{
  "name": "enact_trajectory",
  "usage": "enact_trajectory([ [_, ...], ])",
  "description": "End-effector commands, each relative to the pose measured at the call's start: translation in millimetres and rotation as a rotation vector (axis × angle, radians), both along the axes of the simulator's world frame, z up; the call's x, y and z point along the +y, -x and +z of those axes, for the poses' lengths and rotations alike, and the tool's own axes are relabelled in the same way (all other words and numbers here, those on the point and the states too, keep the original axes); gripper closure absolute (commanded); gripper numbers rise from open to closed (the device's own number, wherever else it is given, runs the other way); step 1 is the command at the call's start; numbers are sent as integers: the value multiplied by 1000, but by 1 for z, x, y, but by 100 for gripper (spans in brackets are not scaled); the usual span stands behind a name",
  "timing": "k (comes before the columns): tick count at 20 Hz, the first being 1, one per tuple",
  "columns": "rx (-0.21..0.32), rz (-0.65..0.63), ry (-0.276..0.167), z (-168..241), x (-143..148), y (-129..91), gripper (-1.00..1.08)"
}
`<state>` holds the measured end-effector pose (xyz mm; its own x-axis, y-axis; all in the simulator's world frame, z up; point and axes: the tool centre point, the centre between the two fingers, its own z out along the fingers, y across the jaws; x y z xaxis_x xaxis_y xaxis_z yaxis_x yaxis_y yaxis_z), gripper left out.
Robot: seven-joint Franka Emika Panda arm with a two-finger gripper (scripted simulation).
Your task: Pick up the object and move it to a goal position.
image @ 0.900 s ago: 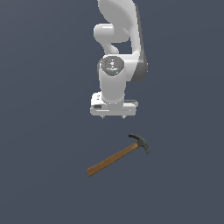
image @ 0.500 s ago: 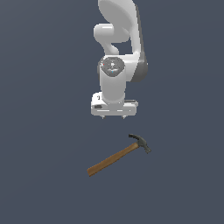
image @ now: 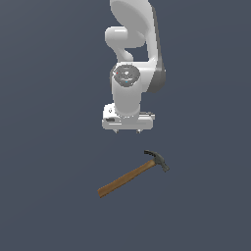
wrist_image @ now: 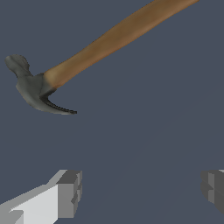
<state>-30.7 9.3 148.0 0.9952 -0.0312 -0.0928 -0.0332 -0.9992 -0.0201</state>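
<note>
While the arm points straight down, its pincer (image: 128, 131) hangs open above the hammer (image: 132, 174).

Claw hammer (image: 132, 174) flat on dark floor — arm's fingers (image: 115, 131) above, well apart.

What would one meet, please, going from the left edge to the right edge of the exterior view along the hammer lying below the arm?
Bare dark grey floor → butt end of the long brown wooden handle → handle's length, rising toward the exterior view's right → dark grey metal claw head → bare floor again. The white open pincer hangs above, touching nothing.
</note>
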Motion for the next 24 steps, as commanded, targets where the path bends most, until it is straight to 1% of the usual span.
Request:
enact_trajectory([
  [1,0,-11,1,-1,0,-1,-92],
  [6,-2,-61,4,-3,0,-7,-92],
  [12,-7,-162,11,-9,1,-19,-92],
  [24,-20,-470,32,-28,4,-55,-92],
])
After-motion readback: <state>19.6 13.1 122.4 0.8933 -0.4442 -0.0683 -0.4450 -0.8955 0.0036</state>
